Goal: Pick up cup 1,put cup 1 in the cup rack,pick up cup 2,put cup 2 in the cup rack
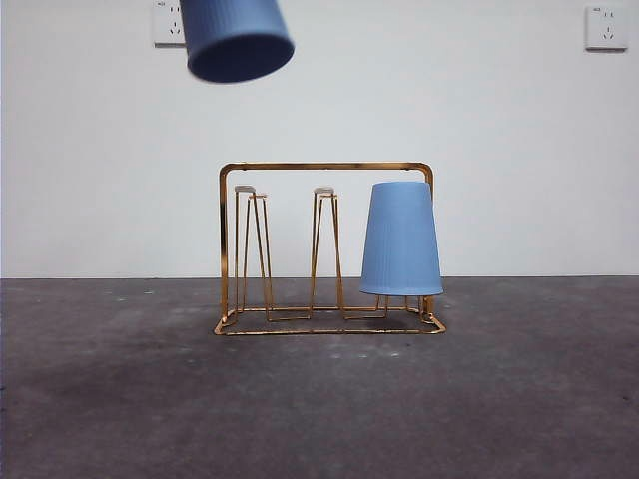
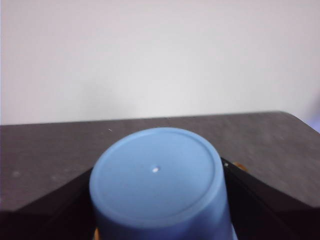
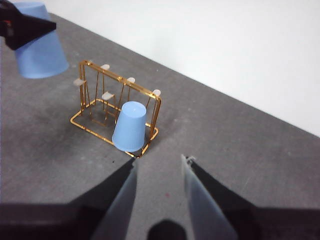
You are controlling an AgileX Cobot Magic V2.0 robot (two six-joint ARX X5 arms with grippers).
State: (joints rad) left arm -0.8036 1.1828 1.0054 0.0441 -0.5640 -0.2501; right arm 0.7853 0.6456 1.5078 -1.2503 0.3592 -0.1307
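Note:
The gold wire cup rack (image 1: 324, 167) stands on the dark table; it also shows in the right wrist view (image 3: 120, 79). One blue cup (image 1: 400, 239) sits upside down on the rack's right-end prong, also seen from the right wrist (image 3: 130, 126). A second blue cup (image 1: 238, 40) hangs high above and left of the rack, mouth down and tilted. My left gripper (image 2: 157, 200) is shut on this cup (image 2: 157, 185), whose base faces the camera; gripper (image 3: 25, 27) and cup (image 3: 40, 47) show in the right wrist view. My right gripper (image 3: 160, 162) is partly open and empty, back from the rack.
The rack's other prongs (image 1: 252, 192) (image 1: 324, 192) are bare. Two wall sockets (image 1: 168, 22) (image 1: 606, 27) sit on the white wall behind. The dark table top (image 1: 319, 399) stretches in front of the rack.

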